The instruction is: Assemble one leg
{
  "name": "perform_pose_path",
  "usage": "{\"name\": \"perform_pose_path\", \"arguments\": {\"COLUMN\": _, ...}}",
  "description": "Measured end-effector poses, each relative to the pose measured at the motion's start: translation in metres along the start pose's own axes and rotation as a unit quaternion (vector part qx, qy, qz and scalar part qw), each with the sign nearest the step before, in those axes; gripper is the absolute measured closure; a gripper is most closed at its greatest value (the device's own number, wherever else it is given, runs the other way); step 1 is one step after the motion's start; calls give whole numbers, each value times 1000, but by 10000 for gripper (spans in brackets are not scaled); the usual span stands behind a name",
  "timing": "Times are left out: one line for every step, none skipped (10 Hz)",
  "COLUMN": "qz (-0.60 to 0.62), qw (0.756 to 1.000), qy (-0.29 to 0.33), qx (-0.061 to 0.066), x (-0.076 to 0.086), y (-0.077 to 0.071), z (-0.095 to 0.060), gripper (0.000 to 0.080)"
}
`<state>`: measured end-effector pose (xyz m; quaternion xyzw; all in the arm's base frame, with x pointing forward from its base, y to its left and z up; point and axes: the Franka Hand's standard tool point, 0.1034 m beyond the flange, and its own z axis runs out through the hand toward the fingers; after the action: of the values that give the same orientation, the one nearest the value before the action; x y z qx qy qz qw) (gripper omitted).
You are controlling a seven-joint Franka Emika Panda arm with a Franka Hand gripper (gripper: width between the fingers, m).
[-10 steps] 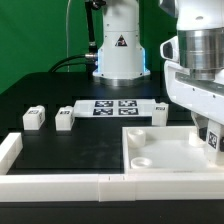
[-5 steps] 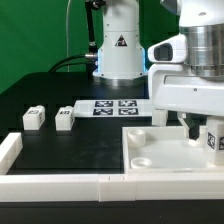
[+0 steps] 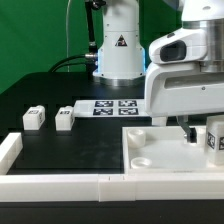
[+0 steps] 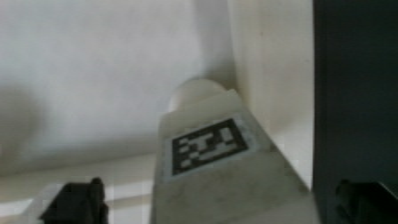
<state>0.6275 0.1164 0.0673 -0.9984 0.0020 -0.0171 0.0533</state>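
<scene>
Centring the gripper (image 4: 217, 204) on the leg (image 4: 217, 142) — which sits on the white panel (image 3: 168, 150) close to its raised rim, at the exterior view's right — comes first: fingers (image 4: 73, 200) are spread, clear of both flanks, so descend straight before closing evenly.

Leg (image 3: 213, 140) within the panel (image 3: 172, 150)

Bright, even light fills the exterior view, leaving only soft shadows on the black table (image 3: 60, 150) and washing detail out of the white panel (image 3: 170, 165), whereas my wrist view is dimmer and blurry, my dark fingertips (image 4: 71, 203) out of focus and the tag on the leg (image 4: 214, 185) soft-edged.
</scene>
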Motion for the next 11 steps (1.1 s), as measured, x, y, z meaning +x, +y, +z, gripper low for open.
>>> {"name": "perform_pose_path", "arguments": {"qz": -29, "qw": 1000, "qy": 0, "qx": -1, "x": 0, "y": 2, "z": 0, "gripper": 151}}
{"name": "perform_pose_path", "arguments": {"qz": -42, "qw": 999, "qy": 1, "qx": -1, "x": 0, "y": 2, "z": 0, "gripper": 151}}
{"name": "perform_pose_path", "arguments": {"qz": -40, "qw": 999, "qy": 1, "qx": -1, "x": 0, "y": 2, "z": 0, "gripper": 239}}
{"name": "perform_pose_path", "arguments": {"qz": -40, "qw": 999, "qy": 1, "qx": -1, "x": 0, "y": 2, "z": 0, "gripper": 421}}
{"name": "perform_pose_path", "arguments": {"qz": -40, "qw": 999, "qy": 1, "qx": -1, "x": 0, "y": 2, "z": 0, "gripper": 421}}
{"name": "perform_pose_path", "arguments": {"qz": -37, "qw": 999, "qy": 1, "qx": -1, "x": 0, "y": 2, "z": 0, "gripper": 509}}
{"name": "perform_pose_path", "arguments": {"qz": -13, "qw": 1000, "qy": 1, "qx": 0, "x": 0, "y": 2, "z": 0, "gripper": 509}}
{"name": "perform_pose_path", "arguments": {"qz": -15, "qw": 1000, "qy": 1, "qx": -1, "x": 0, "y": 2, "z": 0, "gripper": 509}}
{"name": "perform_pose_path", "arguments": {"qz": 31, "qw": 1000, "qy": 1, "qx": 2, "x": 0, "y": 1, "z": 0, "gripper": 509}}
{"name": "perform_pose_path", "arguments": {"qz": 104, "qw": 995, "qy": 1, "qx": 1, "x": 0, "y": 2, "z": 0, "gripper": 509}}
{"name": "perform_pose_path", "arguments": {"qz": 188, "qw": 982, "qy": 2, "qx": -1, "x": 0, "y": 2, "z": 0, "gripper": 509}}
